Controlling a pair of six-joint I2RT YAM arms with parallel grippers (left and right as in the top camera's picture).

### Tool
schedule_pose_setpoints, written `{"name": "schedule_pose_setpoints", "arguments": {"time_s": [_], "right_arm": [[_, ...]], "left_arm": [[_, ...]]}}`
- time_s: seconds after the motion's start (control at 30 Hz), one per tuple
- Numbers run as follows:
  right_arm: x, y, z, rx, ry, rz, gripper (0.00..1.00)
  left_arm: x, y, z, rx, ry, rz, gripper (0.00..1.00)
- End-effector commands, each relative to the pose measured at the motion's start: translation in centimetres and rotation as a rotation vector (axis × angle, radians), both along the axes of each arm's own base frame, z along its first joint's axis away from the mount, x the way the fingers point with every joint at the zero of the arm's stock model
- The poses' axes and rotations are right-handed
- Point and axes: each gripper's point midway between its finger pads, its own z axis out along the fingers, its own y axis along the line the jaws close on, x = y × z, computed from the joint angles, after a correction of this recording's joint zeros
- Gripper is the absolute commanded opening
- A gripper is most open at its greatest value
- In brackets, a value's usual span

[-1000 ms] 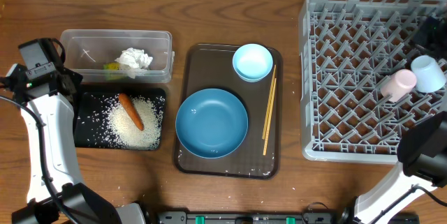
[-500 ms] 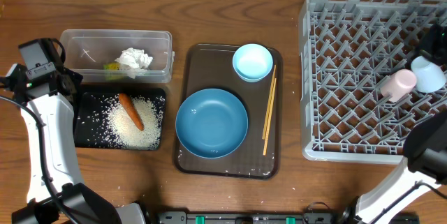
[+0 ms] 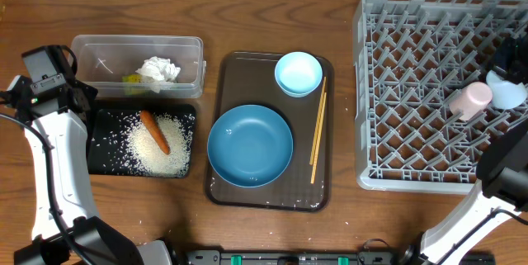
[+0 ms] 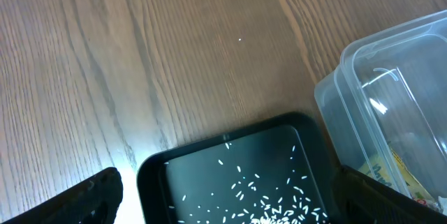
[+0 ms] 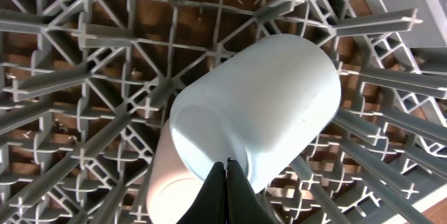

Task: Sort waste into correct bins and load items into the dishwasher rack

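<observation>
My right gripper is shut and empty just over the white cup, which lies in the right side of the grey rack. The cup also shows in the overhead view. My left gripper is open and empty over the far-left corner of the black tray. The tray holds rice and the carrot. The clear tub holds the tissue and the wrapper. The blue dish, light-blue bowl and chopsticks lie on the brown tray.
A pink cup lies in the rack just left of the white cup; it also shows in the right wrist view. The rack's pegs stand close under the white cup. Bare wood lies left of the black tray.
The white cup has stayed in place while my right gripper has come lower. The left arm has not moved.
</observation>
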Motion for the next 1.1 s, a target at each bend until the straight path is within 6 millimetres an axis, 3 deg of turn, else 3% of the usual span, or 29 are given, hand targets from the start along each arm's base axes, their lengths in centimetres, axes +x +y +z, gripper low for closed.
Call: {"name": "schedule_pose_setpoints", "arguments": {"time_s": [0.0,0.4,0.7,0.83,0.97,1.07], "right_arm": [[-0.8,-1.3,0.0,-0.042,0.030,-0.027,0.01],[-2.4,-3.1,4.5,-0.176,0.015,-0.150,0.02],[-3.5,-3.9,4.8,-0.218,0.044,-0.207,0.02],[-1.5,-1.9,4.4,-0.098,-0.032,-0.123,0.01],[1.6,1.4,4.5,0.039,-0.134,0.063,0.02],[2.1,2.0,4.3,0.031,-0.133,0.087,0.03]], "left_arm": [[-0.3,0.3,0.1,0.011,-0.001,0.026,0.97],[-0.3,0.3,0.1,0.011,-0.001,0.026,0.97],[-0.3,0.3,0.1,0.010,-0.001,0.026,0.97],[-0.3,0.3,0.1,0.011,-0.001,0.026,0.97],[-0.3,0.3,0.1,0.010,-0.001,0.026,0.97],[-0.3,0.3,0.1,0.010,-0.001,0.026,0.97]]}}
